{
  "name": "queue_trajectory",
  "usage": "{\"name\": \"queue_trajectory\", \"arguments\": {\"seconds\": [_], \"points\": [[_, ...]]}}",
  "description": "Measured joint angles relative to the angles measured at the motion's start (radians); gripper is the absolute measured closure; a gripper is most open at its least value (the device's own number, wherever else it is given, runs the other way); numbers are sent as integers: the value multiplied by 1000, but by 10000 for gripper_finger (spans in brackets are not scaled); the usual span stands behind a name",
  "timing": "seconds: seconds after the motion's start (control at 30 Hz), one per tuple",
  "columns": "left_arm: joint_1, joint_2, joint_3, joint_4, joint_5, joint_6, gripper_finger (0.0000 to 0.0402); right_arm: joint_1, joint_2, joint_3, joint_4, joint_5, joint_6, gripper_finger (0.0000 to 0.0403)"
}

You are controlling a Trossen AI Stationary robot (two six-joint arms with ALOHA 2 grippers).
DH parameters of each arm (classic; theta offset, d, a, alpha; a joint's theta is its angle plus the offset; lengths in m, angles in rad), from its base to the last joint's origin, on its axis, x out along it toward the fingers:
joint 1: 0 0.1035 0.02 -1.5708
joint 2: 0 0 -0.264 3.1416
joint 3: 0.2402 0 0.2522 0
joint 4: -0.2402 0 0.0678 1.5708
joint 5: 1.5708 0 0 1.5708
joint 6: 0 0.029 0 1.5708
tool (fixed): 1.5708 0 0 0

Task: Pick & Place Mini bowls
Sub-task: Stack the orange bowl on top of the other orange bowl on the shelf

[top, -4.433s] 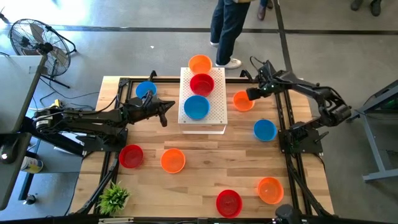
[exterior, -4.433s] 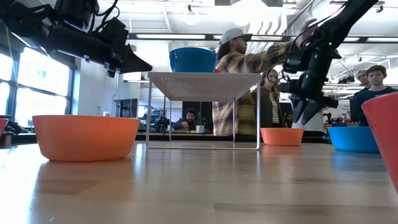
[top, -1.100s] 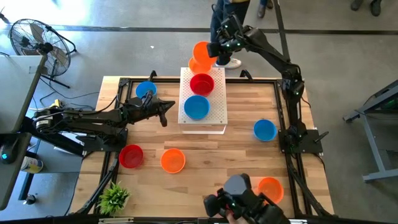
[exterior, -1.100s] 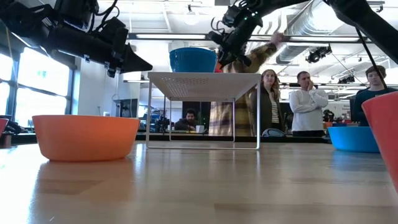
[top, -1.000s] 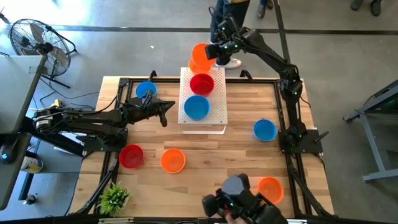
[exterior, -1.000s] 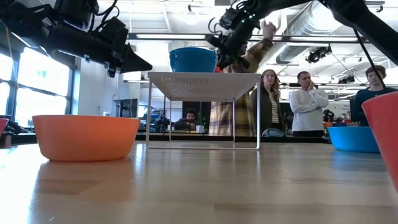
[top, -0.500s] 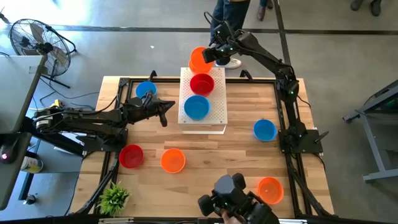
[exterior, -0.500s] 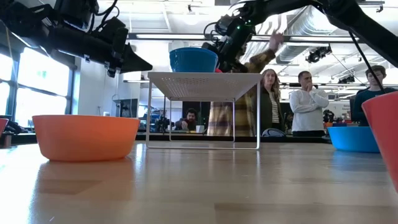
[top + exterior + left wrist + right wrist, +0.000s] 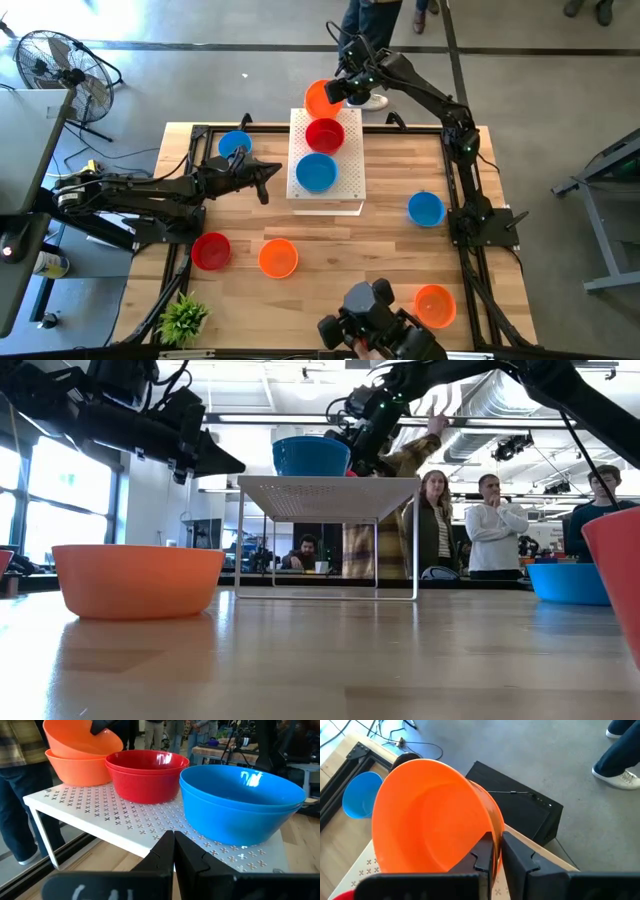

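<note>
A white perforated platform (image 9: 345,190) stands mid-table and carries mini bowls in three spots: blue (image 9: 316,172), red (image 9: 324,134), and at its far end an orange one (image 9: 75,767). Tilted into that one sits a second orange bowl (image 9: 427,820), and my right gripper (image 9: 496,845) is shut on it, reaching in from the far right. My left gripper (image 9: 272,172) hovers shut just left of the platform, with nothing in it. Loose bowls rest on the table by their bases: blue (image 9: 235,145), red (image 9: 211,251), orange (image 9: 278,257), blue (image 9: 426,209), orange (image 9: 434,305). My right gripper holds the upper orange bowl by its rim (image 9: 490,827), on the side facing the table's right. One finger (image 9: 481,854) is inside the bowl, the other outside. The bowl is tilted, its lower part (image 9: 82,747) nested in the orange bowl beneath.
A dark hand-held device (image 9: 380,320) leans in over the near edge. A small green plant (image 9: 183,318) stands at the near left corner. People stand beyond the far edge (image 9: 495,525). Bare wood lies between the platform and the near bowls.
My right gripper has come up and a little toward the table's left with the orange bowl. The bowl now sits tilted in the orange bowl at the platform's far end. The dark device at the near edge has shifted left.
</note>
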Motion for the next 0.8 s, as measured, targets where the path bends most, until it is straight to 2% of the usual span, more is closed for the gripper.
{"name": "queue_trajectory", "arguments": {"seconds": [0.37,0.67,0.8], "points": [[0,0,0,0,0,0,402,2,0,0,-1,-36,-9,375],[0,0,0,0,-1,0,402,10,0,0,-1,-37,-26,311],[0,0,0,0,3,0,402,10,0,0,-2,-42,-26,301]]}}
